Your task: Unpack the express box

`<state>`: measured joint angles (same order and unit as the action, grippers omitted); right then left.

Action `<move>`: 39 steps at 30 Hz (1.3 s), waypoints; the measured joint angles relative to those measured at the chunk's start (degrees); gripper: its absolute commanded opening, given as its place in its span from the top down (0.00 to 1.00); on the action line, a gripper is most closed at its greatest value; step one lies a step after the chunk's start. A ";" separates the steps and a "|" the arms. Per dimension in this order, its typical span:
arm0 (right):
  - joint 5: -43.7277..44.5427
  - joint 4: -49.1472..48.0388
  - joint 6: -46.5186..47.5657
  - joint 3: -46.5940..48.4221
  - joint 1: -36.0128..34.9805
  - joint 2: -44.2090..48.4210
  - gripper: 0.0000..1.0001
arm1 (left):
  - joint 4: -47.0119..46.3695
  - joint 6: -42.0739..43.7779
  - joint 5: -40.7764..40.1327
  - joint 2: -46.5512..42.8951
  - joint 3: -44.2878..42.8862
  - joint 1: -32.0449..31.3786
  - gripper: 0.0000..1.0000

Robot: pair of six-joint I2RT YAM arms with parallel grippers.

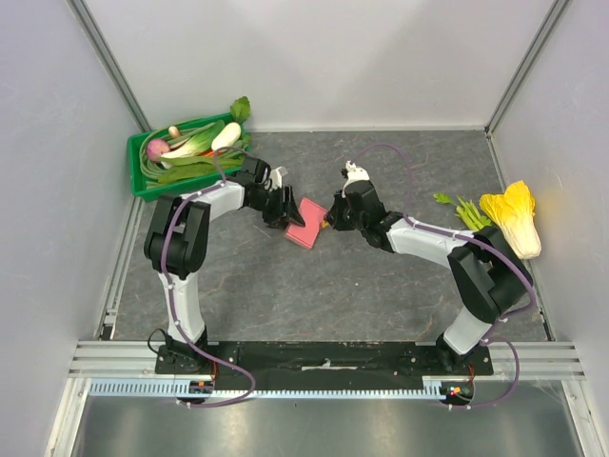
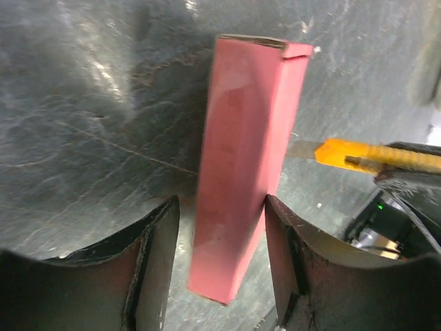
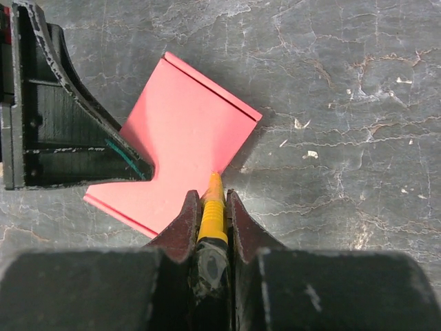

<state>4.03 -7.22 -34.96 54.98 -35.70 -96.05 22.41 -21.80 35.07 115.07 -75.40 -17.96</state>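
Express box [image 1: 306, 225] sits mid-table [image 1: 381, 286] between the two grippers. It's well apart from the green veg crate [image 1: 135, 164] at back-left and the napa cabbage [image 1: 514, 217] at far right.

Left gripper [image 2: 220, 207] straddles one end of the box, jaws partway apart. One finger [image 2: 289, 262] touches the box side. The other side shows a dark sliver, so can't tell if it's actually clamped or just bracketing.

Right gripper [image 3: 211, 196] is pinched narrow on an orange box cutter [image 2: 372, 155], blade tip right at the box's edge.

Looks like the cutting step: slit an edge so the box opens. IMO to do it well:
- Get a firm hold w/ the left gripper first, else the box prob skids or twists when the blade pushes.
- Go shallow and run the blade along the edge, not into the face. Cardboard looks thin, contents unknown.
- Cut away from the left fingers, they're near the blade.
- Feed slow & steady. The cutter could rotate in that pinch if it snags.
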 measured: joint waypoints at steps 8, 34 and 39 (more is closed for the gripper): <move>1.20 3.39 0.26 -0.83 0.26 -0.33 1.00 | -0.22 -1.55 8.11 1.55 -0.28 0.00 0.61; 5.05 7.45 3.17 -0.79 4.70 12.94 1.00 | 13.35 26.23 -11.74 -6.21 -10.82 -10.88 0.65; 5.29 7.72 3.54 -1.36 6.38 14.58 1.00 | 14.05 34.23 -19.71 -9.42 -6.27 -17.79 0.64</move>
<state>9.32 0.49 -31.42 53.63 -29.32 -81.47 36.47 12.43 15.35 105.65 -81.67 -35.75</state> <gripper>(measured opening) 0.146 0.370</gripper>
